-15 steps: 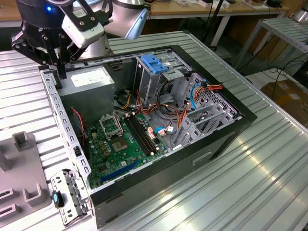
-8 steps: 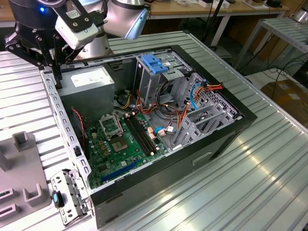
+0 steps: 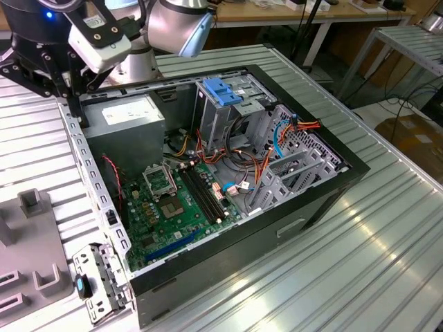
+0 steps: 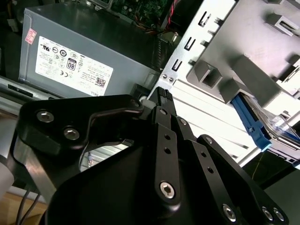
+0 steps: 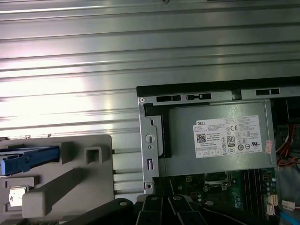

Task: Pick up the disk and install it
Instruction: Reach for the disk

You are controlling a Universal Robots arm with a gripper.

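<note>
The disk [image 5: 24,160] lies in a slot of a grey holder [image 5: 70,185] on the ribbed table beside the open computer case [image 5: 150,140]. One of its blue side rails faces out. In the second wrist view the disk [image 4: 281,132] shows its blue rail and a silver face behind the holder's blocks [image 4: 243,70]. My gripper [image 4: 162,96] hangs over the case corner by the power-supply box [image 4: 89,51]. It is well apart from the disk, shut, and holds nothing. Its black fingers [image 5: 161,206] also show in the first wrist view.
In the exterior view the arm [image 3: 104,31] stands over the case's far corner. Inside the case are the power-supply box [image 3: 131,117], a motherboard [image 3: 173,200], a drive cage with a blue latch plate [image 3: 223,90] and loose cables. A metal bracket [image 3: 100,280] lies near the case.
</note>
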